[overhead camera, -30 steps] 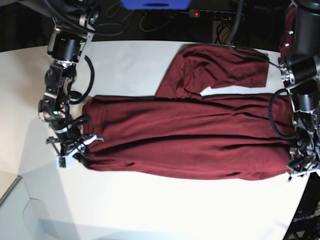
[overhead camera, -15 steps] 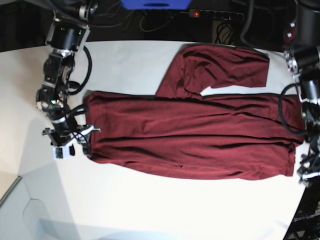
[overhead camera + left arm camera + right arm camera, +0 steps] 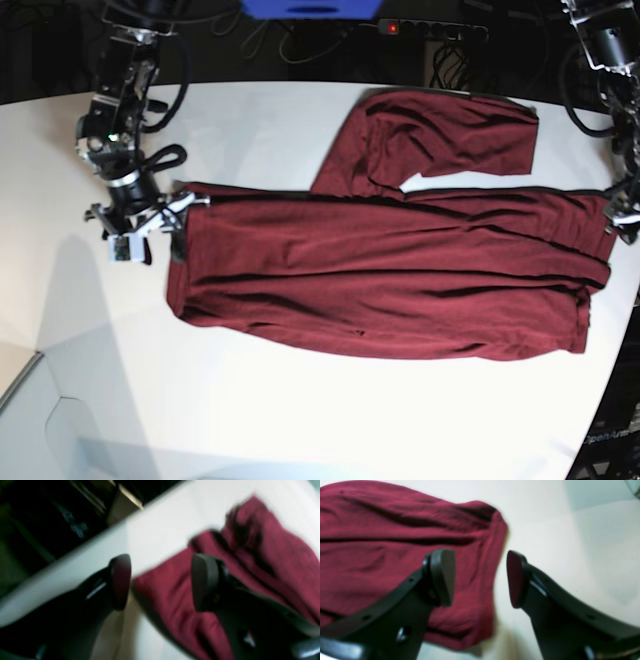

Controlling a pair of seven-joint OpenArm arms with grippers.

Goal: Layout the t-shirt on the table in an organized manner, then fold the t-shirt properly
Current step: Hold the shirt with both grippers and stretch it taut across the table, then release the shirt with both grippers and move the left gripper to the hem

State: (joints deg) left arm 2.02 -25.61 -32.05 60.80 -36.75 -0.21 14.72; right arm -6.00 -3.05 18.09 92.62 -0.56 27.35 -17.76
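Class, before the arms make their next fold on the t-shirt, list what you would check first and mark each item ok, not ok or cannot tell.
1. Right gripper jaws open, nothing held: ok.
2. Left gripper jaws open, nothing held: ok.
3. T-shirt wholly on the table: ok; its end by the left gripper stops short of the table's edge.
4. Fabric smooth: not ok, long creases run along it.
5. Upper sleeve folded in: not ok, it sticks out.
6. Fold's edges aligned: not ok, the end by the left gripper is uneven.
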